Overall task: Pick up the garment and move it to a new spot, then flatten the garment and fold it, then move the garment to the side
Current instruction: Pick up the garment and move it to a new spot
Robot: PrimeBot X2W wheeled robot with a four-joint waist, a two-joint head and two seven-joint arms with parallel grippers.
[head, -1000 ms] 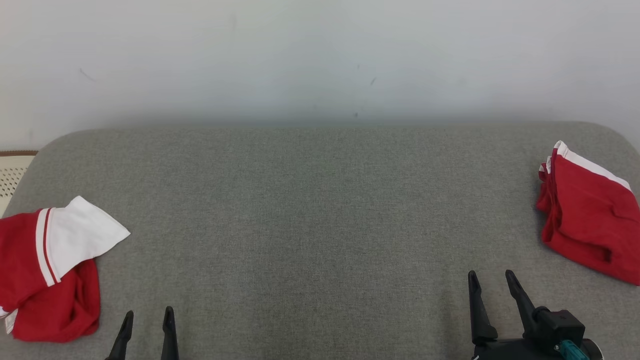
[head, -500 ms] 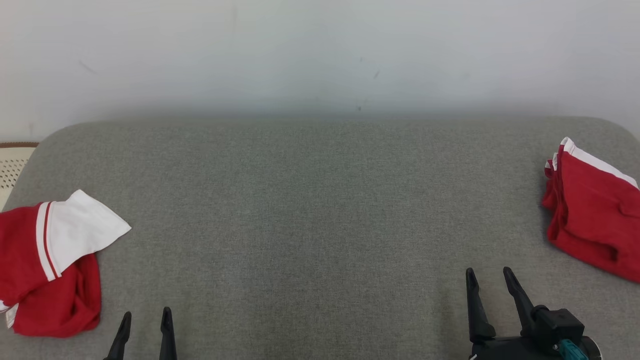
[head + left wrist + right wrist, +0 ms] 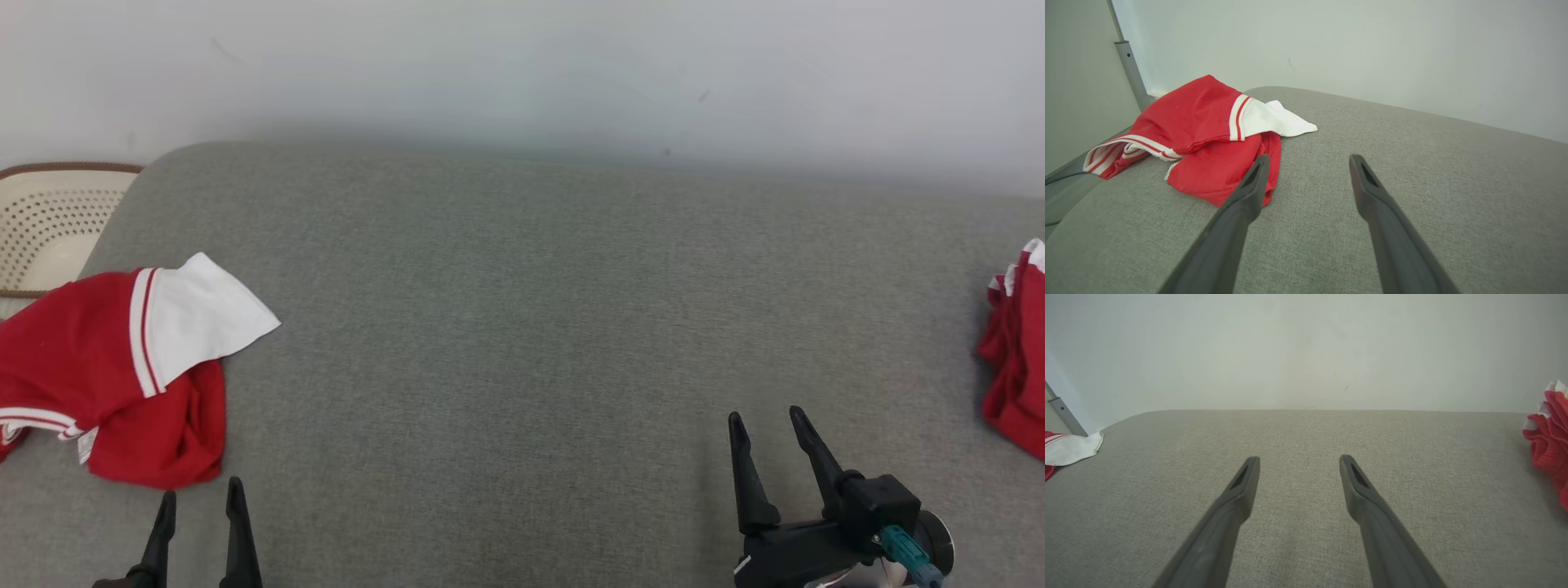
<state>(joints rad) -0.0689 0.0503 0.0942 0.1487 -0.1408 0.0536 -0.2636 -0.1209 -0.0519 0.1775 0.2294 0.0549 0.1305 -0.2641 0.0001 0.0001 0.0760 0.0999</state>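
Note:
A crumpled red garment with a white sleeve and striped trim lies at the left end of the grey cushion. In the left wrist view the garment sits just ahead and left of my fingertips. My left gripper is open and empty, a short way in front of the garment's near edge. My right gripper is open over bare cushion at the lower right. The right wrist view catches the garment's white sleeve at its far left.
A second red garment with white trim, folded, lies at the right edge. A cream perforated basket stands beyond the cushion's left end. A metal post rises by the pale wall behind.
The head camera has swung left: the whole picture has shifted right, bringing the basket and more of the left garment in. Both grippers stay open and neither garment has moved on the cushion.

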